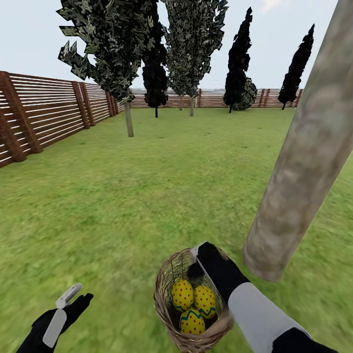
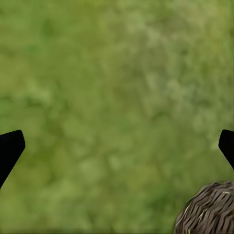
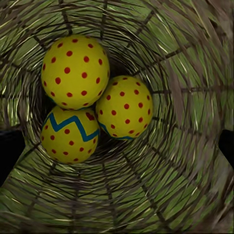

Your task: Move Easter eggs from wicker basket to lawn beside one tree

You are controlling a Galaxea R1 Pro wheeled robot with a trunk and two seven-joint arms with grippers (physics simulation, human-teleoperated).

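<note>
Where they huddle, eggs (image 3: 74, 71) gleam yellow (red-dotted).

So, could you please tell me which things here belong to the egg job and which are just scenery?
Job:
- three Easter eggs
- wicker basket
- thick tree
- lawn
- right gripper

Scenery:
- wooden fence
- cypress-like trees

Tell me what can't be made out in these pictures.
- Right gripper, head view: fingertips hidden by the wicker basket rim.
- Tree, head view: canopy cut off by the edge.
- Easter eggs, right wrist view: undersides hidden against each other.
</note>
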